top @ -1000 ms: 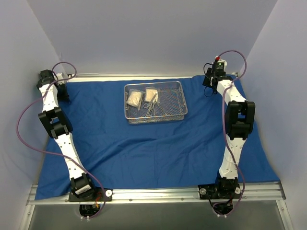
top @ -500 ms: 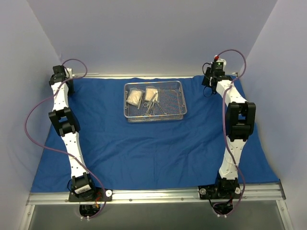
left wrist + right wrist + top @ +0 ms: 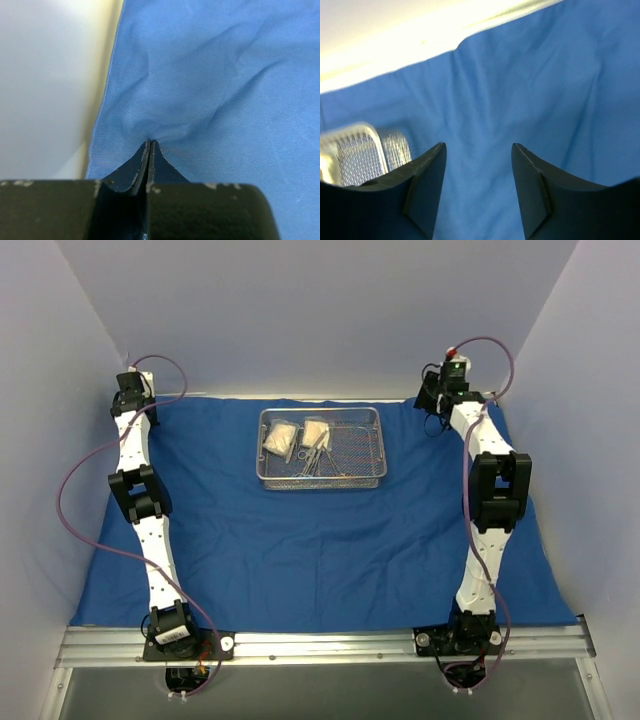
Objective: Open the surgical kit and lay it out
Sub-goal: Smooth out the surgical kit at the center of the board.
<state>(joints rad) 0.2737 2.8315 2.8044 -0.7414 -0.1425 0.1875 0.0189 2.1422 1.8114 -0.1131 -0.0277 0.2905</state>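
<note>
Cloth [image 3: 320, 540] lies spread out; left gripper [image 3: 150, 150] pressed together, pinching a puckered fold, cloth edge just left of its tips. We see right gripper [image 3: 477, 150] spread, holding nothing, cloth beneath. Tray [image 3: 322, 486] sits between both grippers, nearer the right one. Gauze [image 3: 283, 443] inside; steel tools [image 3: 318, 458] overlap, types unclear. Right wrist view cuts the tray off, blurred.

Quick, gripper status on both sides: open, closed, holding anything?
Left gripper: closed, pinching a fold of the blue cloth wrap.
Right gripper: open, holding nothing, above the wrap.
</note>
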